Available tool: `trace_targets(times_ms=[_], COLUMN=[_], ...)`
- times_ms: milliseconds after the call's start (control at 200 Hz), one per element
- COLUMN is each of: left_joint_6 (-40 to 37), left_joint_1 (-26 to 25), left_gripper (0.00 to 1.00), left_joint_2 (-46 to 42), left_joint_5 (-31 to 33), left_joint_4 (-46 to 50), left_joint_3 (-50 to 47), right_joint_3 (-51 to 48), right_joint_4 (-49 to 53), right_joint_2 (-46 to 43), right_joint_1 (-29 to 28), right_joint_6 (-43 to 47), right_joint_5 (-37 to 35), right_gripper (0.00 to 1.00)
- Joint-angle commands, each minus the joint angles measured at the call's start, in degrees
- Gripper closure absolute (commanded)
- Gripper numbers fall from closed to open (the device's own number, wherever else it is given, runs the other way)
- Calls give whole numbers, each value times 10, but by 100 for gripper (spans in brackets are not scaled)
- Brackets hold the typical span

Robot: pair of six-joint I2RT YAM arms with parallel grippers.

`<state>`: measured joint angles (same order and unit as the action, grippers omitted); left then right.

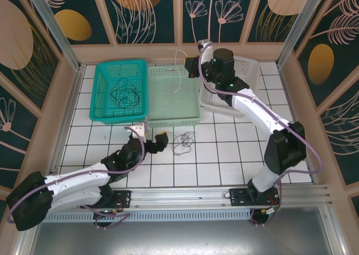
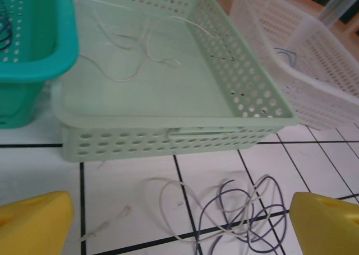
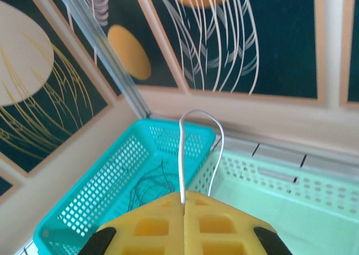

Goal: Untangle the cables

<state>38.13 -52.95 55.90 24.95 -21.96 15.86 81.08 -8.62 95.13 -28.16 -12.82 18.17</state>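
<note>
Cables loop black inside the teal basket at 10 o'clock. The left gripper, jaws apart, faces a loose tangle lying mid-worktop. At 12 o'clock the right gripper is clamped on a white cable that dangles into the green basket.

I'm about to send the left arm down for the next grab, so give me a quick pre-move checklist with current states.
1. Left end effector open: ok, fingers wide apart over the tiles.
2. Target tangle lying ahead, within the fingers' span: ok.
3. Tangle separated: not ok, pale and dark strands cross in loops.
4. Right end effector shut on white cable: ok, strand pinched between the fingertips.
5. Held cable's lower end free of the pale green basket: cannot tell.
6. Black cable contained in teal basket: ok.
</note>
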Motion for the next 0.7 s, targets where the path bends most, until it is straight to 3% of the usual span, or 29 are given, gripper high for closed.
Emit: trace_targets(times_ms=[0,80,210,330,465,535,696], left_joint_6=[30,33,34,39,45,45,31], left_joint_1=[-4,-3,-4,-4,-3,-3,-3], left_gripper=[1,1,1,1,1,1,1], left_joint_2=[-10,-14,-18,-19,-15,-11,19], left_joint_5=[39,40,46,47,44,39,15], left_joint_4=[17,13,17,17,15,16,30], left_joint_3=[-10,-13,-15,-17,-18,-16,4], right_joint_3=[16,37,71,90,129,134,100], right_joint_4=[13,47,102,121,156,159,154], right_joint_2=[27,52,100,138,173,172,124], right_joint_1=[3,3,6,8,8,6,-7], right_joint_6=[-13,-8,-5,-7,-7,-2,25], right_joint_5=[35,36,21,35,39,38,31], right_gripper=[100,100,83,79,59,52,45])
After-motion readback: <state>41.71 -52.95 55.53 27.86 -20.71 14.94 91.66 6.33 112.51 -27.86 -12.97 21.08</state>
